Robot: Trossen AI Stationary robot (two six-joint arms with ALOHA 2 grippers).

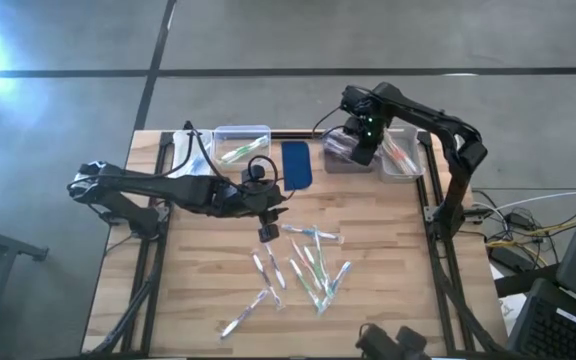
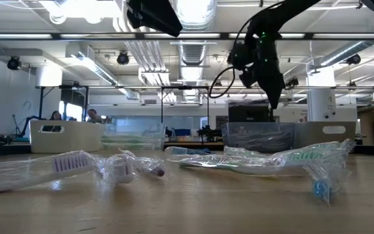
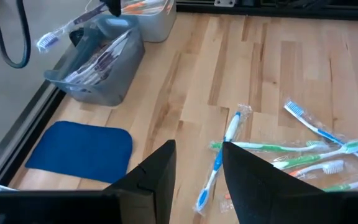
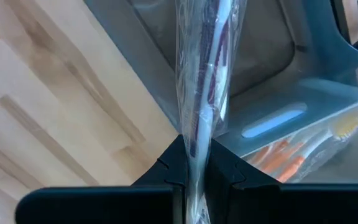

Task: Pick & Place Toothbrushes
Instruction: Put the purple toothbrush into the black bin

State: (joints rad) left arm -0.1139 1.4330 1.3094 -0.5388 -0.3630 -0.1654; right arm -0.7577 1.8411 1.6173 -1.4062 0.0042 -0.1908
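Several wrapped toothbrushes [image 1: 303,265] lie flat and scattered on the table's near middle; a blue one [image 3: 219,158] lies just ahead of my left gripper [image 3: 197,148]. That gripper [image 1: 268,230] is open and hovers over the pile's far-left edge, touching nothing. My right gripper [image 1: 360,148] is above the grey bin [image 1: 340,155] at the far edge, shut on a wrapped toothbrush [image 4: 204,68] with purple bristles [image 3: 47,42]. More wrapped toothbrushes lie in the grey bin [image 3: 98,62]. My right gripper [image 4: 194,149] pinches the wrapped toothbrush between its two fingers by the part of the handle [image 4: 197,127] nearest them; which end this is, the fingers hide. The brush runs out ahead along the fingers, lifted clear above the grey bin, bristle end free.
A dark blue pad [image 1: 296,165] lies between a clear bin [image 1: 240,143] holding a green toothbrush and the grey bin. A second bin [image 1: 400,155] to the right holds orange toothbrushes [image 4: 281,158]. Bare wood lies left and right of the pile. People sit in the room beyond [image 2: 93,117].
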